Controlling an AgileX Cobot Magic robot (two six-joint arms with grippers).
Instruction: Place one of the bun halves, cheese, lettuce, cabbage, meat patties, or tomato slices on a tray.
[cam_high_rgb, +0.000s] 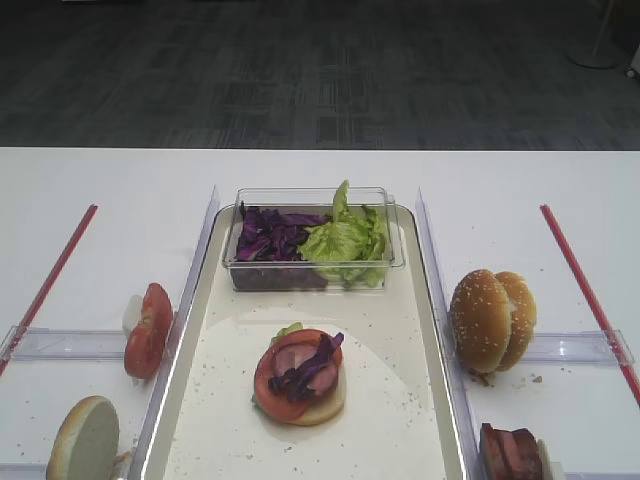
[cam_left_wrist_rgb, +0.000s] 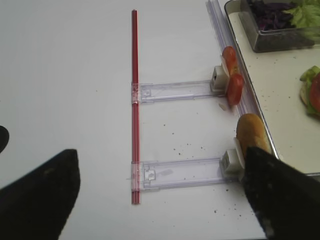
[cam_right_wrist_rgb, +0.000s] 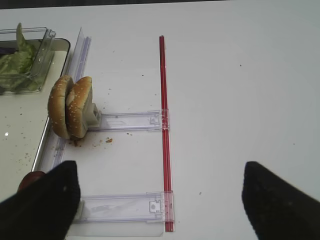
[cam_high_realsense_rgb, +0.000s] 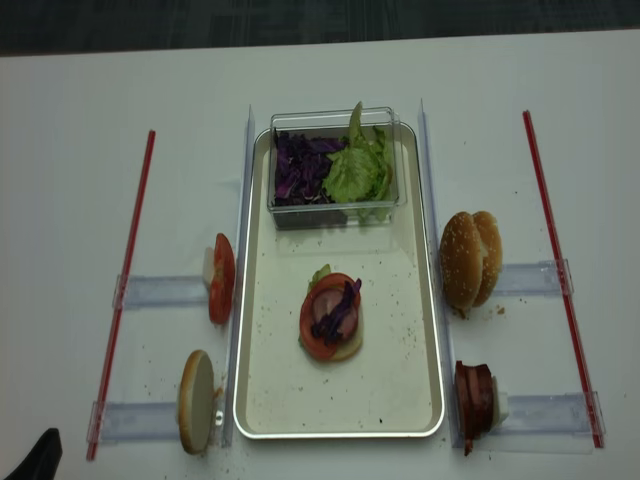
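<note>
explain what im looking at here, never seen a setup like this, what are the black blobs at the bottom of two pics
This is a two-armed robot building a burger. Two pictures look down on the table from above; the other two come from cameras on the arms' wrists. The black blobs are claw fingers: the left claw and the right claw, both open and holding nothing.

In the middle lies a tray with a tub of purple cabbage and lettuce, plus a half-built stack of bun, lettuce, tomato, meat and cabbage. On clear racks beside the tray stand tomato slices and a bun half on the left, two bun halves and patties on the right.
</note>
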